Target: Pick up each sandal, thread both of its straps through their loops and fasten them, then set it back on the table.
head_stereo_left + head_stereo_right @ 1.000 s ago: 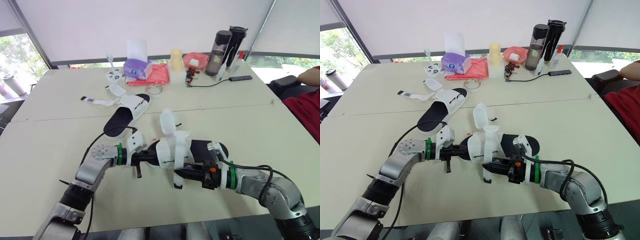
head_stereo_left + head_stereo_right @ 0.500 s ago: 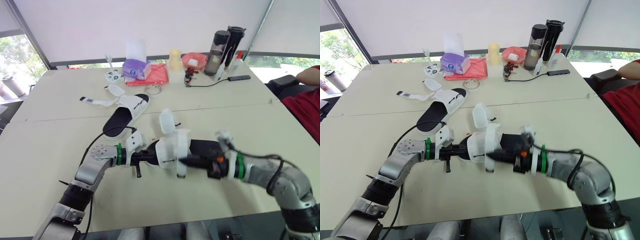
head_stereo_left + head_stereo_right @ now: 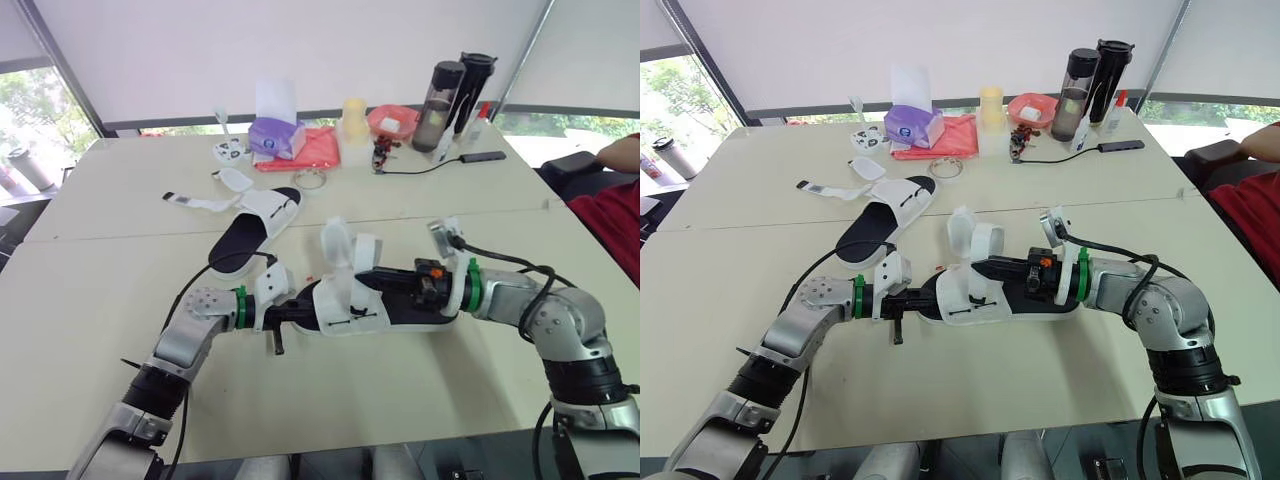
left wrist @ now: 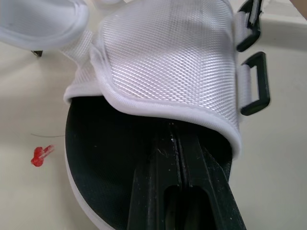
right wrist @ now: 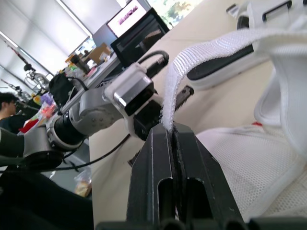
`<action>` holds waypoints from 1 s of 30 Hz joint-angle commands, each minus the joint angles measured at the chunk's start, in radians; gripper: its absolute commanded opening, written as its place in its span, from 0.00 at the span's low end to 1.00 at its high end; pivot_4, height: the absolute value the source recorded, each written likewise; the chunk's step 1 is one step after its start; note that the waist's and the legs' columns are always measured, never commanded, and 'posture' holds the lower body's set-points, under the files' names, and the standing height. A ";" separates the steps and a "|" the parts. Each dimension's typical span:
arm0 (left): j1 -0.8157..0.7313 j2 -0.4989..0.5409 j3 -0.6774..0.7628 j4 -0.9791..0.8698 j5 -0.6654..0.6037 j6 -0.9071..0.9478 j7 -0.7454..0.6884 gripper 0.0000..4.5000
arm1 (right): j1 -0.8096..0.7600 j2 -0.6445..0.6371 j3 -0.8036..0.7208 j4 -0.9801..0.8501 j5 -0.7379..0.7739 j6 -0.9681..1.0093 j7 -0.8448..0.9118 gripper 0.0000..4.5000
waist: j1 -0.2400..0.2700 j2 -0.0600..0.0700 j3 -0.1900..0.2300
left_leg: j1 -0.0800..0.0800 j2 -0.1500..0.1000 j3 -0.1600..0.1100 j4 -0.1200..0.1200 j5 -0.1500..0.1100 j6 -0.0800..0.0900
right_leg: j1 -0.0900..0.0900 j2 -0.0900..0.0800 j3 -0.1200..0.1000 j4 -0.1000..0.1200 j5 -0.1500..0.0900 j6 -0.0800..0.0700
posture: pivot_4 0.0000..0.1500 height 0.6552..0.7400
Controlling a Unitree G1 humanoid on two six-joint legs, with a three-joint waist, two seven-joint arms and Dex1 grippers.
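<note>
Tabletop (image 3: pixel 100 300): right end effector (image 5: pixel 171 127) pinches sandal strap (image 5: pixel 216 48); closed left end effector (image 4: pixel 178 139) sits inside sandal (image 3: pixel 350 312).

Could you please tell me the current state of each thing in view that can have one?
Near sandal: both straps unfastened.
Held strap: out of its loop, pinched.
Black loops: both empty.
Right end effector: shut on held strap.
Left end effector: shut, tucked under near sandal's upper.
Far sandal: flat on table, straps undone.
Dark bottles: upright, capped.
</note>
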 commanded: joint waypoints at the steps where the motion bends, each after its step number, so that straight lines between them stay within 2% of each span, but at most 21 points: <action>1: 0.022 0.002 0.002 -0.007 0.018 0.008 0.025 0.00 | -0.008 -0.031 0.021 0.009 -0.028 0.013 0.060 0.01 | 0.000 0.000 0.000 | 0.000 0.000 0.000 0.000 0.000 0.000 | 0.000 0.000 0.000 0.000 0.000 0.000 | 1.00 1.00; 16: 0.035 0.001 0.006 -0.030 0.008 0.022 0.053 0.00 | -0.039 -0.012 0.051 0.132 -0.232 -0.145 0.120 0.01 | -0.001 0.000 0.000 | 0.000 0.000 0.001 0.000 0.000 0.000 | 0.000 0.000 0.000 0.000 0.000 0.000 | 1.00 1.00; 23: 0.031 -0.001 0.005 -0.024 0.007 0.024 0.053 0.00 | -0.116 0.060 -0.138 0.153 0.012 0.089 0.046 0.01 | 0.000 0.000 0.000 | 0.000 0.000 -0.001 0.000 0.000 0.000 | 0.000 0.000 0.000 0.000 0.000 0.000 | 1.00 1.00; 26: 0.027 -0.002 0.004 -0.018 0.008 0.023 0.051 0.00 | -0.133 0.078 -0.172 0.164 0.038 0.126 0.006 0.01 | 0.000 0.000 0.000 | 0.000 0.000 0.000 0.000 0.000 0.000 | 0.000 0.000 0.000 0.000 0.000 0.000 | 1.00 1.00; 30: 0.026 -0.002 0.004 -0.016 0.009 0.022 0.050 0.00 | -0.103 0.059 -0.135 0.142 -0.005 0.118 0.022 0.01 | 0.000 0.000 0.000 | 0.000 0.000 0.000 0.000 0.000 0.000 | 0.000 0.000 0.000 0.000 0.000 0.000 | 1.00 1.00</action>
